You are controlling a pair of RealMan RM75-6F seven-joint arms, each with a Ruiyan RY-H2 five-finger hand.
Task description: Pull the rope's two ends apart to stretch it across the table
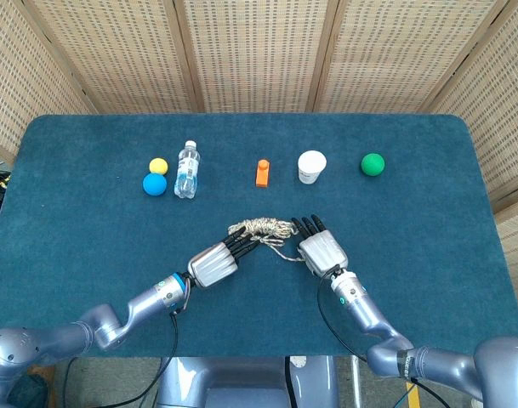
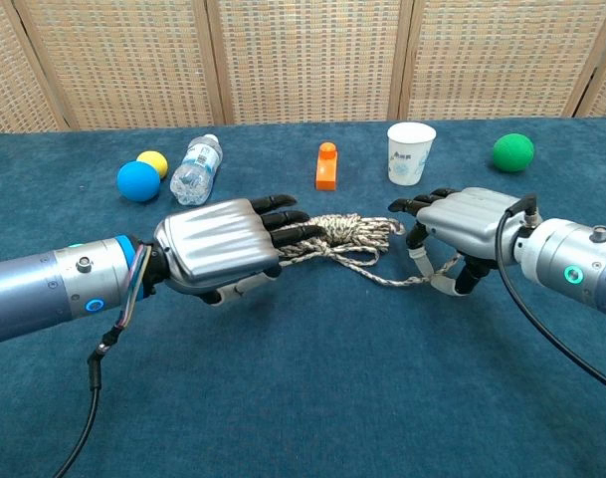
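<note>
The rope [image 1: 260, 228] [image 2: 347, 234] lies bunched in a coil at the table's middle. A loose strand [image 2: 387, 279] trails from it toward my right hand. My left hand [image 1: 214, 262] [image 2: 218, 244] is at the coil's left end, palm down, its straight fingers [image 2: 283, 214] spread over the coil's left edge. Its thumb is visible under the palm. My right hand [image 1: 322, 251] [image 2: 462, 214] is at the coil's right end, its fingertips [image 2: 412, 204] just clear of the coil. The loose strand reaches its thumb, but I cannot see whether it is pinched.
Along the far side stand a blue ball [image 1: 155, 184], a yellow ball [image 1: 159, 166], a lying water bottle [image 1: 186, 169], an orange block [image 1: 262, 172], a white cup [image 1: 311, 167] and a green ball [image 1: 372, 164]. Wicker screens close off the back.
</note>
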